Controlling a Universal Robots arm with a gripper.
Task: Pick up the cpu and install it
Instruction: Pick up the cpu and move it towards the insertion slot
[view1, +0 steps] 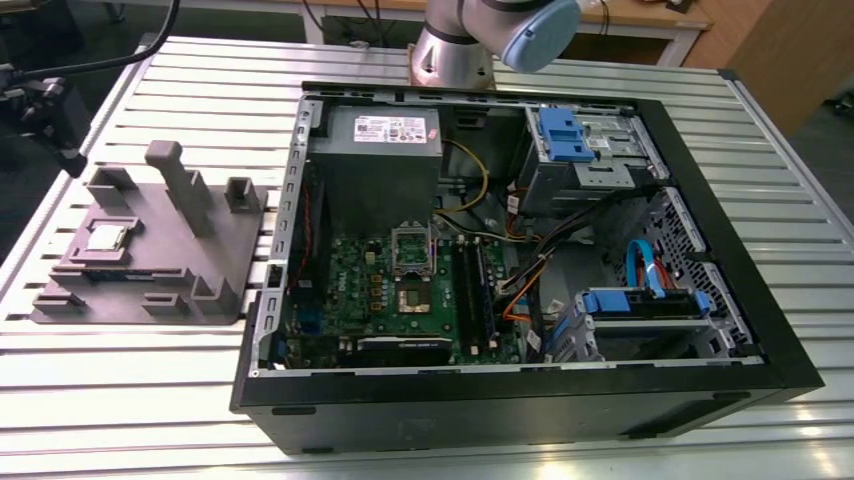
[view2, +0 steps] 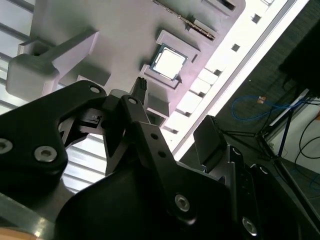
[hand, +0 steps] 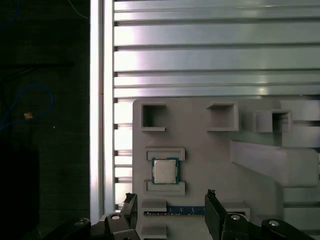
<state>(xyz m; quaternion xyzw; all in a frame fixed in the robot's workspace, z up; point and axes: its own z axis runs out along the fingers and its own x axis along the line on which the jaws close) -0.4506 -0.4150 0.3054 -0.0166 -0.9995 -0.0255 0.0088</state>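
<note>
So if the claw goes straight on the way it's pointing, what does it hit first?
Probably the grey holder, close by the chip seated in it; the open claw points at that area. Depth is unclear, so it could land on the chip itself.

Ribbed aluminium table (view1: 134, 400), dark floor (hand: 45, 175) beside it, wooden furniture (view1: 781, 50) behind.

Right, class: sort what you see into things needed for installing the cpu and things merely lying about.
Job in hand:
cpu
open gripper
grey holder
motherboard socket

Lying about:
power supply
blue drive bracket
memory stick
</note>
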